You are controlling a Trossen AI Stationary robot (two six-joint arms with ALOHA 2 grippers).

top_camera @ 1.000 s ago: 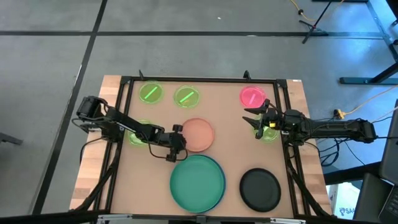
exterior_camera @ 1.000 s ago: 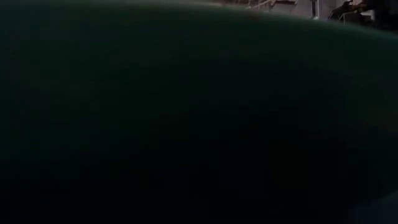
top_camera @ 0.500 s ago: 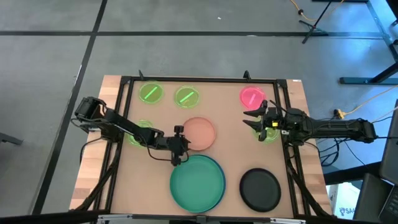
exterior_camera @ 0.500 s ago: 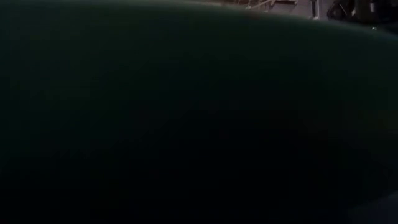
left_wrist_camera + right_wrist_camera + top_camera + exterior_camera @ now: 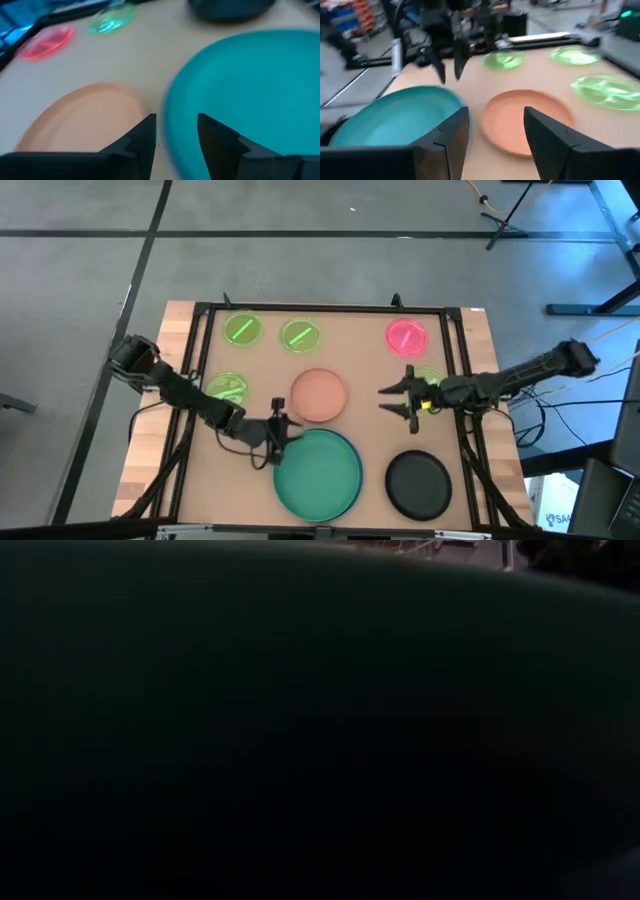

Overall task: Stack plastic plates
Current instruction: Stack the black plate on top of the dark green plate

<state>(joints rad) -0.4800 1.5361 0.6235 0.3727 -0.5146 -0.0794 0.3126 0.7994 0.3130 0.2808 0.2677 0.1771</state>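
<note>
A large teal plate (image 5: 318,472) lies at the near middle of the table, and a salmon plate (image 5: 318,395) lies just beyond it. My left gripper (image 5: 274,438) is open at the teal plate's left rim. In the left wrist view that rim (image 5: 172,125) runs between its two fingers; I cannot tell whether they touch it. My right gripper (image 5: 396,402) is open and empty, right of the salmon plate, which lies ahead of its fingers (image 5: 525,120). A black plate (image 5: 418,483) lies at the near right.
Neon-green plates lie at the far left (image 5: 242,330), beside it (image 5: 301,335), at the left (image 5: 228,388) and partly under my right arm (image 5: 428,377). A pink plate (image 5: 406,335) lies far right. A black frame (image 5: 320,308) rims the table. The teal plate (image 5: 300,720) fills the low view.
My left gripper has gone toward the table's near edge, from beside the salmon plate to the teal plate's left rim, uncovering the left neon-green plate. My right gripper has gone from over the right neon-green plate toward the table's near edge.
</note>
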